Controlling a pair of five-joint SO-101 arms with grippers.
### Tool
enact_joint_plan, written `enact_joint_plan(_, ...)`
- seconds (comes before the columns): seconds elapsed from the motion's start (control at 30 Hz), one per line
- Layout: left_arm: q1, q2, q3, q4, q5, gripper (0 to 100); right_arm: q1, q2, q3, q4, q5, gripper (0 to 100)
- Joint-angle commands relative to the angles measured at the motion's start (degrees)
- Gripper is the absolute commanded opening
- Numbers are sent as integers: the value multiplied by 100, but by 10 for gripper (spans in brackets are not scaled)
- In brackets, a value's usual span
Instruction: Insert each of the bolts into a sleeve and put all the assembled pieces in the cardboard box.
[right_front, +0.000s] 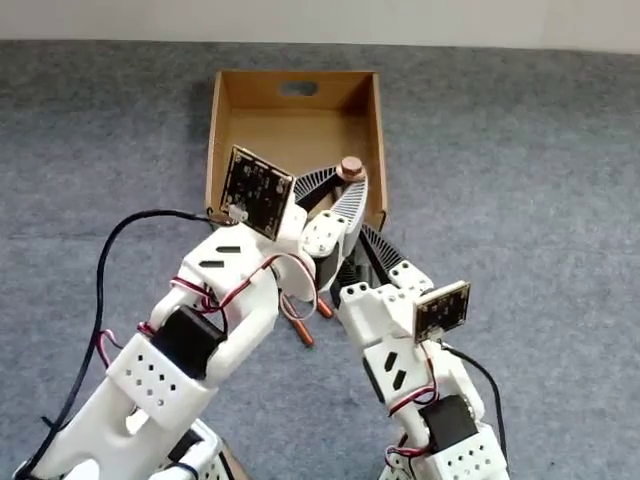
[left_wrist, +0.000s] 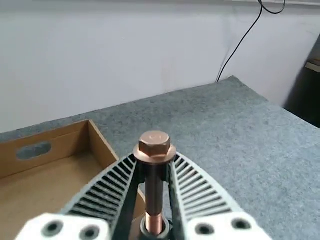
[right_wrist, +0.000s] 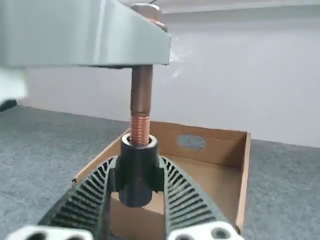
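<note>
The left gripper (left_wrist: 155, 167) holds an upright copper hex bolt (left_wrist: 154, 146), tip just inside the black cylindrical sleeve (right_wrist: 136, 167) the right gripper (right_wrist: 137, 182) clamps below.

bolt (left_wrist: 154, 149): copper | sleeve (right_wrist: 135, 175): black | cardboard box (right_front: 213, 140): brown | table (right_front: 520, 150): speckled grey | left claw (left_wrist: 155, 159): black, ribbed

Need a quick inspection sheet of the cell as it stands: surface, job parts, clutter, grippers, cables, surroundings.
Surface: grey carpet, flat.
Job's things: cardboard box open, no pieces seen in its visible part; bolt upright, its threaded tip entering the sleeve; spare bolts lying under the arms.
Clutter: nothing seen.
Grippers: left gripper shut on the bolt; right gripper shut on the sleeve.
Cables: black cable loops over the carpet to an arm; second cable hangs behind the table.
Surroundings: white wall.
</note>
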Motion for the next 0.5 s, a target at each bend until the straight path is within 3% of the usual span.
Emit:
enact_joint_plan(0.0, 13, -22, -57, 0, 44, 10, -22, -57, 690, -136, -44, 9)
enact_joint_plan(0.47, -277, -31, -66, 360, 44, 14, -22, -57, 690, -127, -44, 9)
